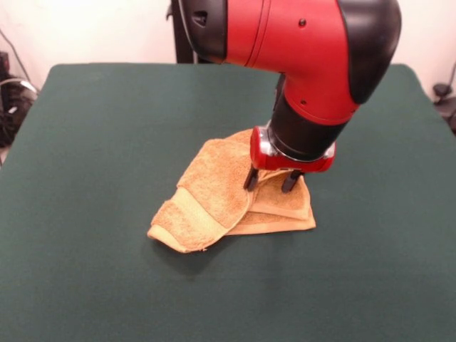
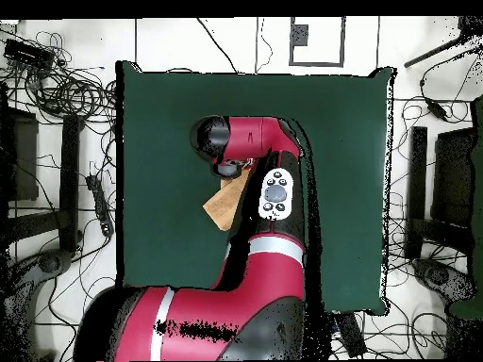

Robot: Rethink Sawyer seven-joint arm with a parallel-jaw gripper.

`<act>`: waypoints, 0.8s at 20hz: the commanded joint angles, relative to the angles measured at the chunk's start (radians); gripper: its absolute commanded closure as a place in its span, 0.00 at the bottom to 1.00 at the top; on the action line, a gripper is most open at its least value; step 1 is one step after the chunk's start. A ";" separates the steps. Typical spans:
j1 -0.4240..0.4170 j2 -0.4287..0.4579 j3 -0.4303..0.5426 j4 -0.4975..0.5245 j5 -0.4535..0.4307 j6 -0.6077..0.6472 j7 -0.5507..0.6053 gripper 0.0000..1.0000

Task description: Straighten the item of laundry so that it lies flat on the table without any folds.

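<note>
While the red and black arm [image 1: 306, 43] reached down over the middle of the table [image 1: 92, 142], its gripper [image 1: 271, 181] stood on the towel [image 1: 221, 189], with the two dark fingers [image 1: 251, 179] set apart and their tips pressed into the upper right part of the cloth. A ridge of terry seemed to rise between the fingers, but the front view did not show clearly whether they pinched it or merely rested on it with the jaws spread.

The orange-tan towel lay crumpled near the centre of the dark green table, well away from every edge. It was folded over itself: one broad flap ran diagonally from upper right to lower left, and a paler woven band [image 1: 191, 206] crossed it near the lower left end. A second layer stuck out beneath that flap at the lower right, its corner lying flat on the cloth.

In the overhead view the arm covered most of the towel [image 2: 224, 203], so only a tan corner showed on the left side of the arm. Cables [image 2: 57, 90] lay on the floor beside the table [image 2: 160, 113].
</note>
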 commanded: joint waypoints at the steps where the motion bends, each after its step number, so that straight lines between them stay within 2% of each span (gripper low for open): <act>1: 0.011 0.015 0.081 0.127 -0.013 -0.042 0.079 1.00; 16: 0.019 0.022 0.065 0.094 -0.043 -0.012 0.041 1.00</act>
